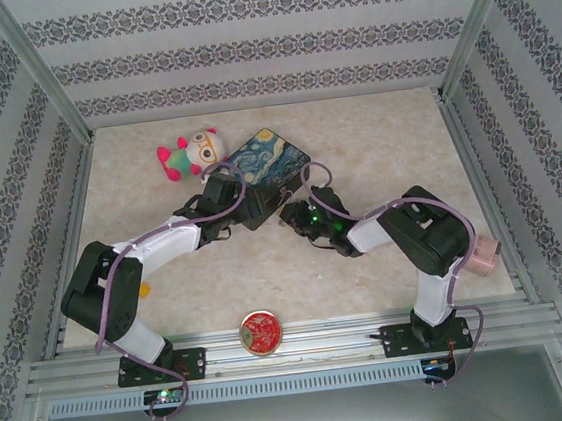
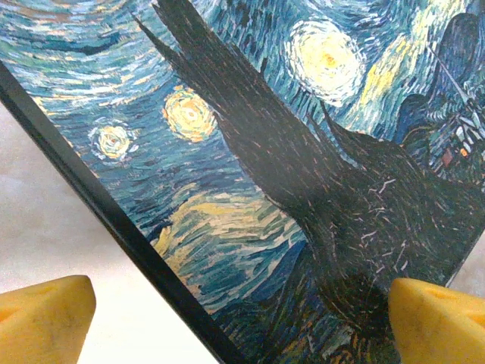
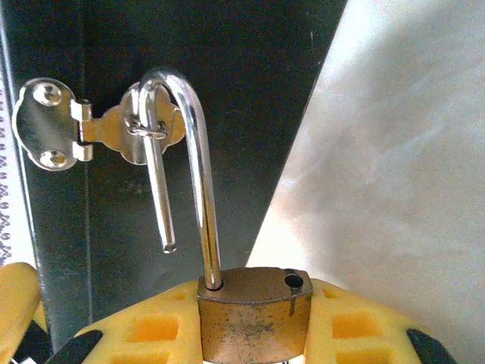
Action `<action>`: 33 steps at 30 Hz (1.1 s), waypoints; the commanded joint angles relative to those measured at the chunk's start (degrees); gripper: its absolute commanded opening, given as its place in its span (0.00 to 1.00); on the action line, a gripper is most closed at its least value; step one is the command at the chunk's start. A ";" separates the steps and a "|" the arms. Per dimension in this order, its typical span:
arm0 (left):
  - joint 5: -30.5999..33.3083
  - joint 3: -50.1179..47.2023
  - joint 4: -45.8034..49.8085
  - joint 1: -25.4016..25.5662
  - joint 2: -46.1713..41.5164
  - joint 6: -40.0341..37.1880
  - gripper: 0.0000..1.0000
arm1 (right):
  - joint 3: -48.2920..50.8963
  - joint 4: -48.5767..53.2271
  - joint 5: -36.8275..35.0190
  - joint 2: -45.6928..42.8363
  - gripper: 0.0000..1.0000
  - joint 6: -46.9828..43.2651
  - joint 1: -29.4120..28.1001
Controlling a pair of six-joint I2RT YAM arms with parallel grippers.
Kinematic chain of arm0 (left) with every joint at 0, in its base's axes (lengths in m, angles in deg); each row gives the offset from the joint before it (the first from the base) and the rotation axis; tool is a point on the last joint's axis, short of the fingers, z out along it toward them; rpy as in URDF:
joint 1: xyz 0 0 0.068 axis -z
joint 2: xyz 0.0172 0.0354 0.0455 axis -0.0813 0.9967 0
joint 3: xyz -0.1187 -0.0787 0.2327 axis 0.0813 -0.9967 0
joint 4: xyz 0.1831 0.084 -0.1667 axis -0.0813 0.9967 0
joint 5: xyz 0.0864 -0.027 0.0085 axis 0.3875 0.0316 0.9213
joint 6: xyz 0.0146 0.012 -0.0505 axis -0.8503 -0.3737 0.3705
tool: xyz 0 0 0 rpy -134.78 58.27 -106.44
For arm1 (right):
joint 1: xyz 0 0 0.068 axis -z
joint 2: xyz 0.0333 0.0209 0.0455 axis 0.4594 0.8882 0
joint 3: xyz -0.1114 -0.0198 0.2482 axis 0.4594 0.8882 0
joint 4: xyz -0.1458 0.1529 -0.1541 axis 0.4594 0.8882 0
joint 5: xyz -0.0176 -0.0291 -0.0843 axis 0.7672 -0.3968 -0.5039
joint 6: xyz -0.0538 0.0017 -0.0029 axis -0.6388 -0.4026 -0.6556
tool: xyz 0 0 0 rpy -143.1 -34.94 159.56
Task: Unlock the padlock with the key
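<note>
A small brass padlock [image 3: 254,315] sits between the yellow fingers [image 3: 144,330] of my right gripper [image 3: 254,334], which is shut on its body. Its silvery shackle [image 3: 193,152] is sprung open: the free end hangs clear of the empty hole in the body. The shackle still passes through the staple [image 3: 148,130] of the silver hasp [image 3: 53,125] on the black box side. My left gripper [image 2: 242,318] is open, its fingers [image 2: 45,318] spread over the box's Starry Night lid [image 2: 227,152]. From above, both grippers [image 1: 243,199] [image 1: 289,213] meet at the box [image 1: 271,161].
A pink and green plush toy [image 1: 190,155] lies left of the box. A round red tin [image 1: 261,331] sits at the near edge between the arm bases. A pink object [image 1: 485,254] rests by the right rail. Patterned walls enclose the table.
</note>
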 commanded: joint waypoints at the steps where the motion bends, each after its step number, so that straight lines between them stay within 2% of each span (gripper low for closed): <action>1: 0.50 -2.05 4.62 0.51 1.43 -0.67 0.96 | -0.32 -6.00 -2.56 0.68 0.00 1.27 2.09; 8: 0.57 -3.14 4.65 0.49 2.45 -0.58 0.89 | -0.59 -7.60 -2.36 1.57 0.00 1.19 3.39; 12: 1.61 -3.84 5.53 0.51 2.36 -1.00 0.85 | -1.11 -7.71 -2.28 1.93 0.05 0.20 4.24; 16: 1.90 -4.39 5.79 0.54 2.09 -1.02 0.85 | -1.85 -7.60 -1.88 2.48 0.06 -0.70 5.15; 26: 1.73 -4.22 5.78 0.49 2.52 -1.11 0.84 | -3.09 -7.36 -0.87 2.91 0.18 -3.09 6.22; 33: 1.29 -4.04 5.62 0.49 3.15 -1.02 0.83 | -3.27 -5.85 -0.99 2.12 0.19 -5.33 7.09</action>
